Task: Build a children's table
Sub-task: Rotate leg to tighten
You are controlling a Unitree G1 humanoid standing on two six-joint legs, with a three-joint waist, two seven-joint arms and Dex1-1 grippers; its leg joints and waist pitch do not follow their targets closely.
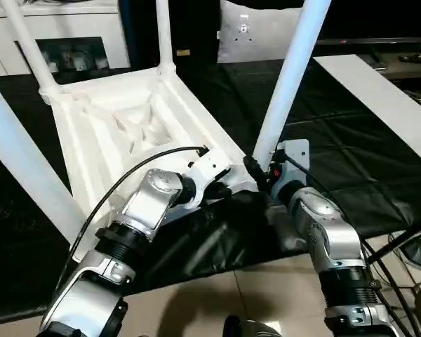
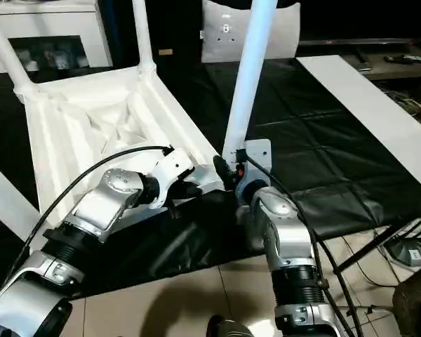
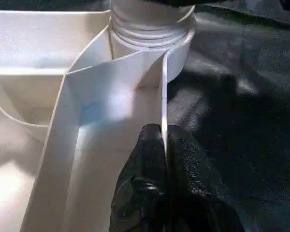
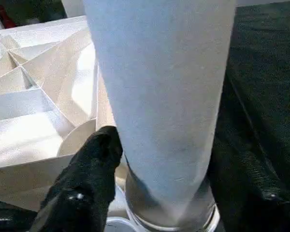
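The children's table (image 1: 126,133) lies upside down on the black cloth, ribbed underside up. Its white legs stand in the corner sockets: two at the back (image 1: 29,49) (image 1: 163,31), one near left (image 1: 21,168) and one near right (image 1: 288,84). My left gripper (image 3: 165,145) is shut on the thin rim wall of the table, just short of the near right corner socket (image 3: 150,29). My right gripper (image 4: 179,154) stands around the base of the near right leg (image 4: 159,96). One black finger (image 4: 94,169) rests against the leg and the other stands a little off it.
A flat white board (image 1: 386,98) lies on the black cloth (image 1: 337,140) to the right. A white cabinet (image 1: 63,35) and a pale panel (image 1: 256,31) stand at the back. Cables (image 1: 407,246) hang past the cloth's near right edge, above the tiled floor.
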